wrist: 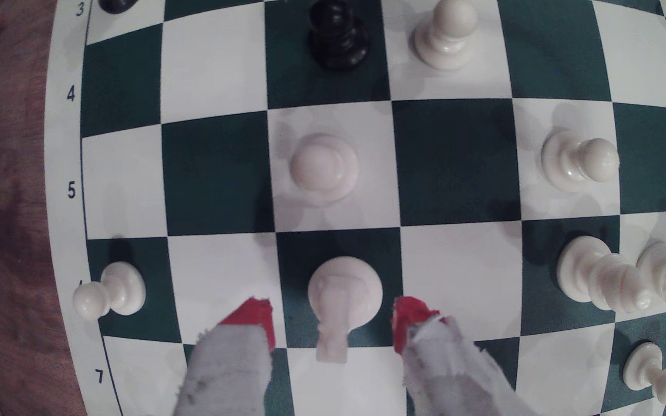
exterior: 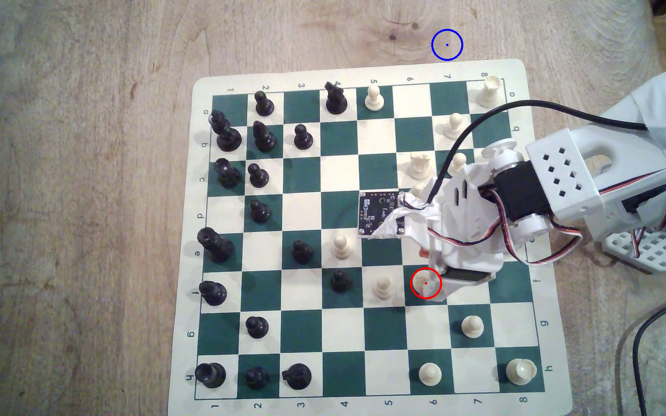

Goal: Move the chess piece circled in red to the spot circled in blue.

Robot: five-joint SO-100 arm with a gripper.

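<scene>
Straddling the knight, the gripper seemingly hangs open.

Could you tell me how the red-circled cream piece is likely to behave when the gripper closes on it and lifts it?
The chess piece circled in red looks rigid, glossy moulded plastic, so probably light and a bit slippery. Its round base is broad, but the uneven head could twist between the red-tipped fingers of the open gripper.
</scene>
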